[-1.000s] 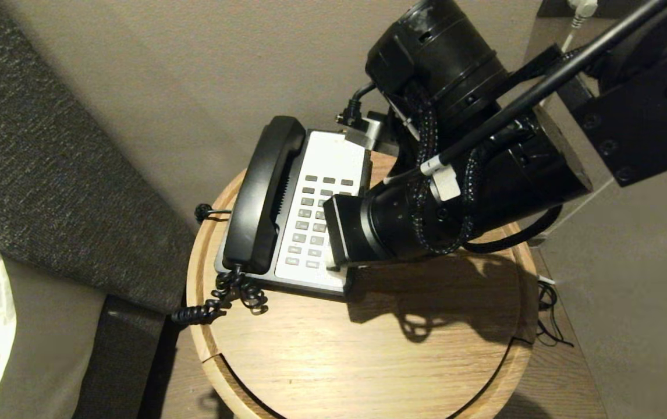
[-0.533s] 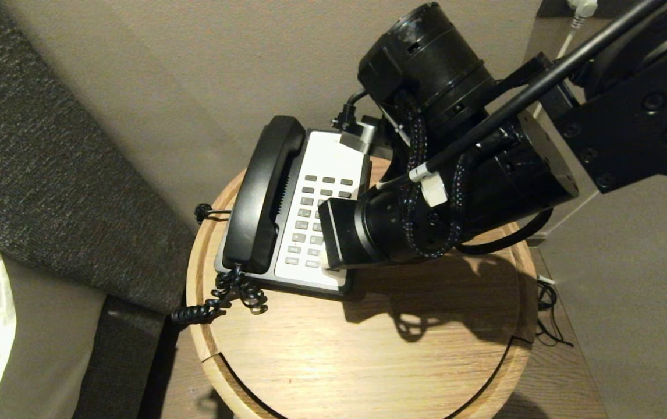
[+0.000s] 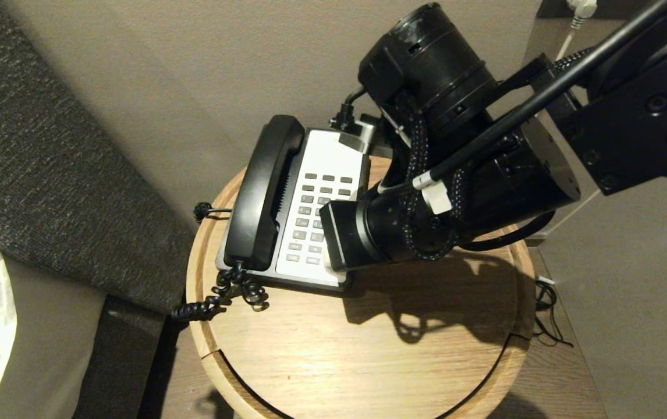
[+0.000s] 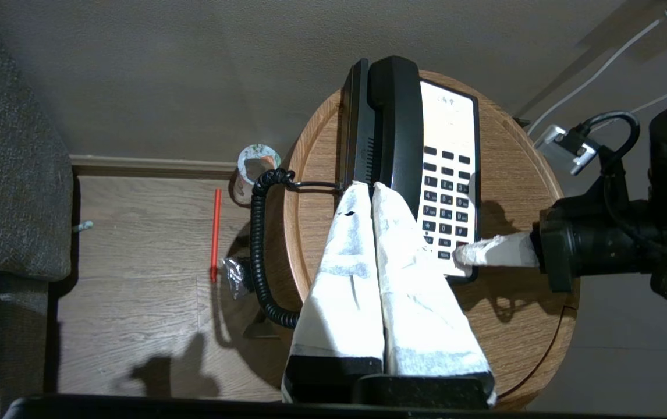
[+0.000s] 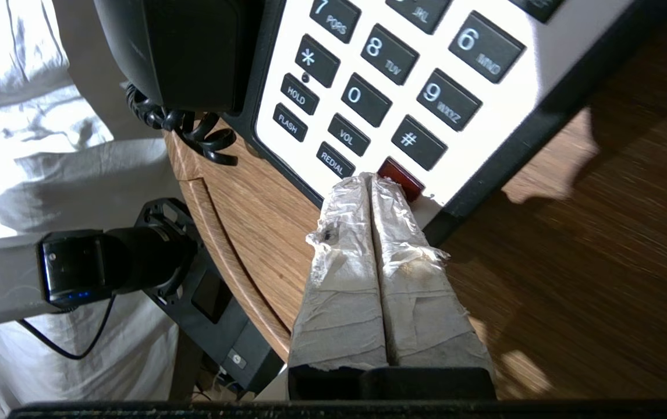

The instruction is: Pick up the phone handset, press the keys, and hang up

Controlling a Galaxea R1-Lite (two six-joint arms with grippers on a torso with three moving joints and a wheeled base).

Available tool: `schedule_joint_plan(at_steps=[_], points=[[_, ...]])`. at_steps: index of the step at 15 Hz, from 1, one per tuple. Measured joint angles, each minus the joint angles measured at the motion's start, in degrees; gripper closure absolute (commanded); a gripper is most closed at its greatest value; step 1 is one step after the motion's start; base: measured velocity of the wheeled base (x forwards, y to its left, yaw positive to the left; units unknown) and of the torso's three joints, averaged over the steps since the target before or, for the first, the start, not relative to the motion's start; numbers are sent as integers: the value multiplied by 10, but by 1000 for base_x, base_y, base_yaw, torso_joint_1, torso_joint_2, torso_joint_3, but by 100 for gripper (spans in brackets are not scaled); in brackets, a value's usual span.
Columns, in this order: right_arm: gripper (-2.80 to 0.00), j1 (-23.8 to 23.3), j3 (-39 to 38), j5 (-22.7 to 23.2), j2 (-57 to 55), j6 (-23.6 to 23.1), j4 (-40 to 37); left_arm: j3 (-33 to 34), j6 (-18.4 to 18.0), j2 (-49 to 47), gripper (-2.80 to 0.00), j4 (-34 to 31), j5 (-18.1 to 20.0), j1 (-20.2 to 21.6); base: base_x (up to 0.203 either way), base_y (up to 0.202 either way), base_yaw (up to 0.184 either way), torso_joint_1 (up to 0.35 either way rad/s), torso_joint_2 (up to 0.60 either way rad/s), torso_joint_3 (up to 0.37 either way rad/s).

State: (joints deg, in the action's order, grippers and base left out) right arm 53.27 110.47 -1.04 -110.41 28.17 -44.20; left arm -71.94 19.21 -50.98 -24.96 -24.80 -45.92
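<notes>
at phone base [image 5: 456,174] front edge, closed right hand [image 5: 371,183] by red key [image 5: 401,176]

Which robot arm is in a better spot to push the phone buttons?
The right one, probably. Its shut pincer is tipped down at the keypad, by the red key. The left pincer hangs farther back, away from the handset.

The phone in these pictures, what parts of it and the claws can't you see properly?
- Head view: the right claw's tips and part of the keypad are hidden by the right arm.
- Right wrist view: the right claw covers part of the red key; whether it presses cannot be told. The phone handset is cut off by the edge.
- Left wrist view: the left claw hides the handset's lower end.
</notes>
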Motion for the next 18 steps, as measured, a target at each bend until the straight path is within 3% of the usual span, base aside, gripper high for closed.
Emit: schedule_joint_plan(at_steps=[7, 10, 14, 18], points=[[0, 2, 4, -2, 40, 9, -5, 0, 5, -1, 0, 0, 0, 0, 0, 0, 0, 0, 0, 0], [0, 4, 2, -9, 88, 22, -40, 1, 46, -2, 0, -7, 0, 21, 0, 0, 0, 0, 0, 0], [0, 3, -18, -36, 198, 55, -100, 4, 99, 25, 0, -69, -1, 109, 0, 0, 0, 0, 0, 0], [0, -7, -66, -75, 347, 122, -157, 42, 108, 107, 0, -130, 2, 228, 0, 0, 0, 0, 0, 0]])
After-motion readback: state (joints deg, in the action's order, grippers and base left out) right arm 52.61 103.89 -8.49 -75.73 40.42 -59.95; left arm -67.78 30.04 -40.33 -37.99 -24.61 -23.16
